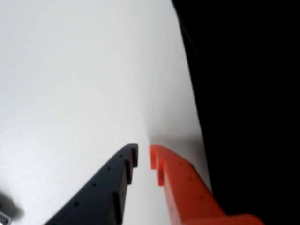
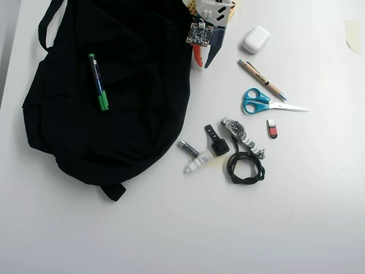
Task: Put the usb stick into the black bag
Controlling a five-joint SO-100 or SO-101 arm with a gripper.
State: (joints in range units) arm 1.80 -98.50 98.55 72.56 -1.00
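The usb stick (image 2: 272, 129), tiny and red with a dark end, lies on the white table to the right of the watch in the overhead view. The black bag (image 2: 131, 114) sprawls over the upper left of the table, and its dark fabric fills the right side of the wrist view (image 1: 253, 93). My gripper (image 2: 203, 64) hovers at the bag's upper right edge, far from the stick. In the wrist view its dark and orange fingers (image 1: 144, 157) stand almost together, with only a thin slit and nothing between them.
A green pen (image 2: 98, 82) lies on the bag. Right of the bag are a white earbud case (image 2: 255, 39), a tan pen (image 2: 262, 80), blue scissors (image 2: 265, 103), a watch (image 2: 242, 136), a black cord (image 2: 245, 167), a black fob (image 2: 217, 144) and a grey cylinder (image 2: 187, 148).
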